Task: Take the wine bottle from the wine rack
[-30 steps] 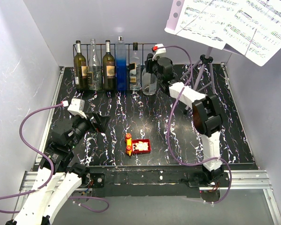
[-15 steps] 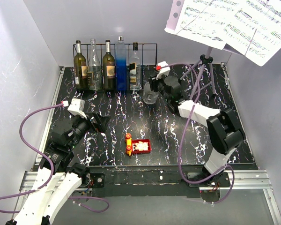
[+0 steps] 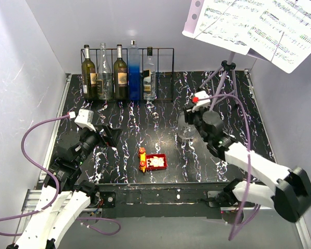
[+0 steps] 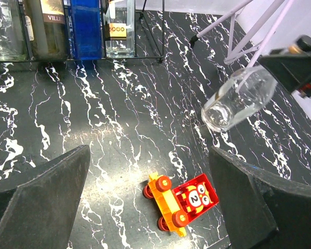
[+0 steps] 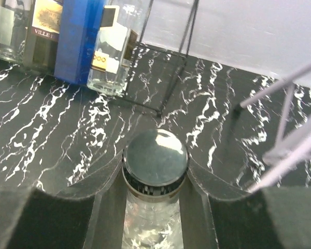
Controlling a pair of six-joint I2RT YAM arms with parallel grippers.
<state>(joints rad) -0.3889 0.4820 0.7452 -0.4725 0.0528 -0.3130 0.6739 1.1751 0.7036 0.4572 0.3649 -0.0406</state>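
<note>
The wine bottle [image 3: 185, 133] of clear glass with a dark cap [image 5: 155, 157] hangs tilted over the middle right of the table, apart from the wine rack [image 3: 163, 50]. My right gripper [image 3: 195, 123] is shut on its neck, the fingers [image 5: 101, 207] on either side just under the cap. In the left wrist view the bottle [image 4: 238, 98] shows its round base, lifted off the marble top. The black wire rack at the back wall holds several other bottles [image 3: 119, 72]; its right slot is empty. My left gripper [image 4: 150, 202] hovers open at the near left, holding nothing.
A red and orange toy car [image 3: 152, 161] lies near the front middle, below my left gripper. A tripod music stand [image 3: 225, 78] rises at the back right, its sheet music [image 3: 259, 26] overhanging. Grey walls close three sides.
My right arm has drawn the clear bottle away from the rack's right end, toward the near right of the table. The left arm has not moved.
</note>
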